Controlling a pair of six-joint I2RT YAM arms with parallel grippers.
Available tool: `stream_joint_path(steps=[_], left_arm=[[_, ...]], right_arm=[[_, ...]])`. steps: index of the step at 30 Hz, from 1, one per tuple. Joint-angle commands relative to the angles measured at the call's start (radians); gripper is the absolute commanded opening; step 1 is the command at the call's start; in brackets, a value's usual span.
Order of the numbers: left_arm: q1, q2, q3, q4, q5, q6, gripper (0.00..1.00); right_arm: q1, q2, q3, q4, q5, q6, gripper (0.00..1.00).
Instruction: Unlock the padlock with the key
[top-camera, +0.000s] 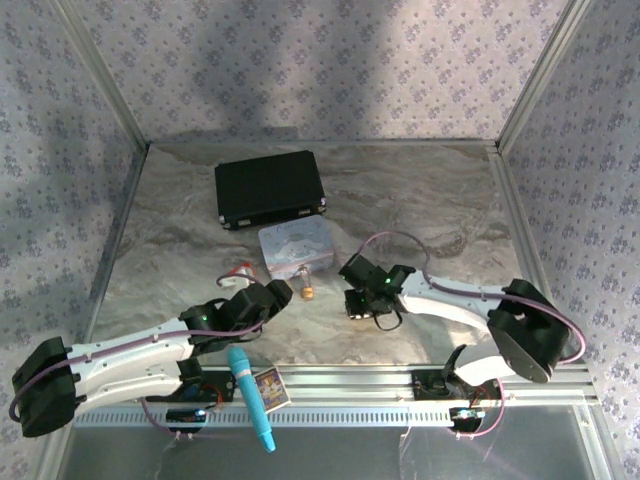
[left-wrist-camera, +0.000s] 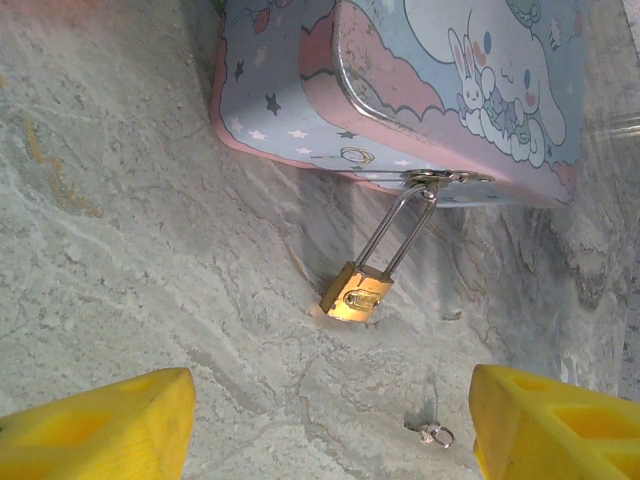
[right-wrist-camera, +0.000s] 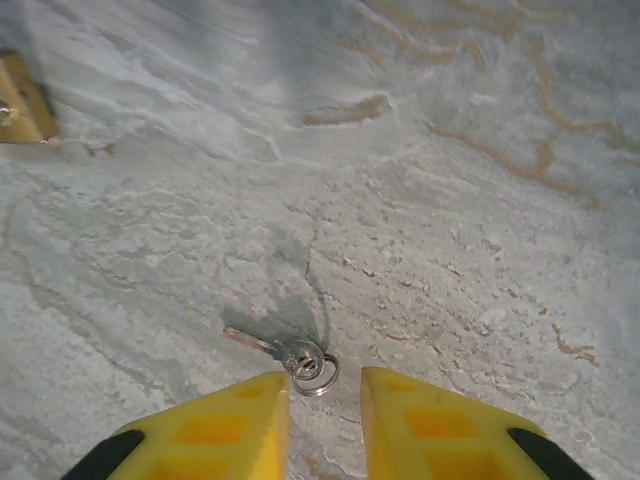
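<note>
The brass padlock (left-wrist-camera: 355, 293) lies on the marbled table, its long silvery shackle hooked through the hasp of the pastel tin (left-wrist-camera: 440, 80). From above, the padlock (top-camera: 307, 292) sits just below the tin (top-camera: 296, 247). My left gripper (left-wrist-camera: 330, 430) is open wide a little short of the padlock, with nothing between its yellow fingers (left-wrist-camera: 100, 425). The small silvery key (right-wrist-camera: 283, 349) lies flat with its ring (right-wrist-camera: 318, 372) on the table. My right gripper (right-wrist-camera: 325, 425) hovers over it, open by a narrow gap, the ring just ahead of the tips. The key (left-wrist-camera: 430, 432) also lies beside the left gripper's right finger.
A black case (top-camera: 270, 188) rests behind the tin. A small red-and-white object (top-camera: 240, 270) lies by the left arm. A teal microphone (top-camera: 252, 395) and a small printed box (top-camera: 271, 388) sit on the front rail. Patterned walls enclose the table.
</note>
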Motion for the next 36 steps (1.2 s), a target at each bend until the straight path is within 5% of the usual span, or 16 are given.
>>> stream_joint_path(steps=[1, 6, 25, 30, 36], left_arm=[[0.003, -0.006, 0.011, 0.011, 0.002, 0.000, 0.72], [0.003, -0.004, 0.013, 0.011, 0.004, 0.000, 0.72], [-0.007, 0.044, 0.026, 0.030, 0.004, -0.006, 0.72], [-0.009, 0.059, 0.026, 0.038, 0.008, -0.007, 0.72], [-0.009, 0.062, 0.029, 0.038, 0.009, -0.007, 0.72]], right_arm=[[-0.011, -0.035, -0.026, 0.028, -0.022, -0.139, 0.29], [-0.032, -0.029, -0.042, 0.050, -0.052, -0.218, 0.33], [-0.036, 0.042, -0.121, 0.176, -0.106, -0.127, 0.35], [-0.030, 0.052, -0.121, 0.206, -0.108, -0.114, 0.27], [-0.029, 0.049, -0.135, 0.229, -0.118, -0.101, 0.06]])
